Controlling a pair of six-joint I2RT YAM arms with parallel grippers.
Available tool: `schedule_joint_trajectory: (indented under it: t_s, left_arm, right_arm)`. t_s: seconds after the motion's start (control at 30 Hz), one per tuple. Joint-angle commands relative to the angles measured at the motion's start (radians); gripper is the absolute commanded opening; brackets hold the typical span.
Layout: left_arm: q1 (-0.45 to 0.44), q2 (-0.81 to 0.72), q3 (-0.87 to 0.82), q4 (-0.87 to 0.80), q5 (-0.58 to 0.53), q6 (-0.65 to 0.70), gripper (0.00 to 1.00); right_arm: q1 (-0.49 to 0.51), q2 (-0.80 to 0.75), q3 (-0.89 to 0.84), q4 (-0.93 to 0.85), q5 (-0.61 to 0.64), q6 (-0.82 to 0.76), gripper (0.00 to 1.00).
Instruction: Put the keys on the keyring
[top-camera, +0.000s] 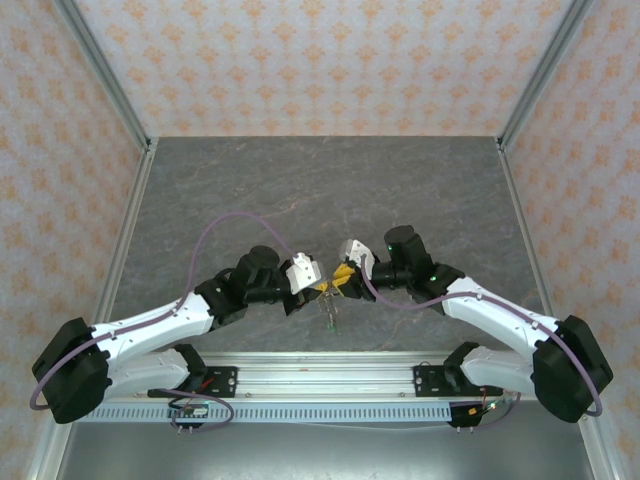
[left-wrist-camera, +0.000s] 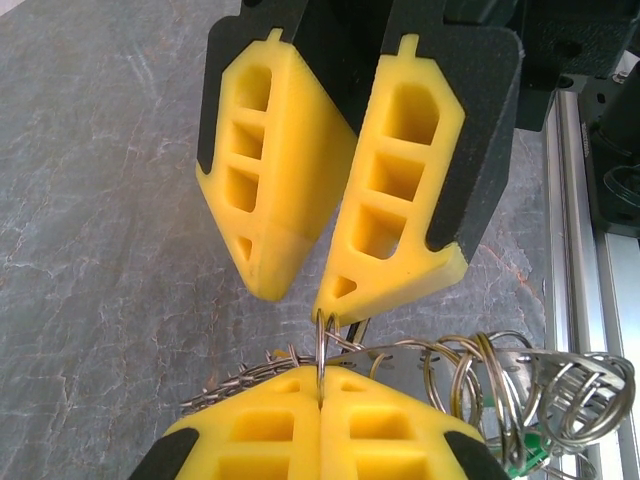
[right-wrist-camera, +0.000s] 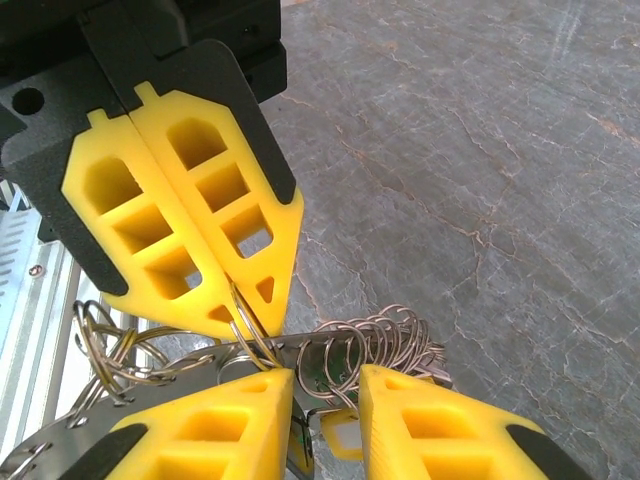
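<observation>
The keyring (left-wrist-camera: 320, 345) hangs in mid-air above the surface (top-camera: 320, 190), one thin loop pinched edge-on in the left claw (left-wrist-camera: 320, 380), which is fully closed on it. The keys (top-camera: 328, 312) dangle beneath it. The right claw (right-wrist-camera: 328, 385) faces the left one tip to tip, jaws partway apart, other loops lying in the gap but nothing clearly gripped. The pinch is narrow: a nudge from the right claw could twist the loop free and drop the bunch.
</observation>
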Motion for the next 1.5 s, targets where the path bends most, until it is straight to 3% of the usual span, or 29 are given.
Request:
schedule_joint_trajectory:
  t_s: [0.0,0.23,0.37,0.67,1.07,1.3,1.47]
  left_arm:
    - [-0.012,-0.02,0.012,0.036,-0.004,0.007,0.0]
    - [-0.013,-0.031,0.01,0.026,-0.01,-0.001,0.0]
    - [-0.013,-0.034,0.01,0.025,-0.008,-0.003,0.0]
    - [-0.012,-0.023,0.015,0.033,-0.001,-0.001,0.0]
    - [-0.013,-0.028,0.007,0.046,-0.009,-0.004,0.0]
    - [-0.013,-0.035,0.004,0.027,-0.032,-0.004,0.0]
    - [-0.012,-0.044,-0.002,0.029,-0.04,-0.004,0.0]
  right_arm:
    - [0.003,-0.009,0.004,0.057,-0.074,-0.024,0.25]
    - [0.003,-0.069,-0.01,0.034,-0.042,-0.048,0.26]
    - [0.003,-0.12,-0.02,0.021,0.069,-0.064,0.26]
    - [0.003,-0.053,0.014,0.002,-0.049,-0.06,0.24]
    - [0.003,0.03,0.041,0.054,-0.117,-0.045,0.23]
    - [0.003,-0.056,0.012,0.006,0.035,-0.094,0.24]
    - [0.003,-0.081,0.016,-0.016,0.021,-0.098,0.24]
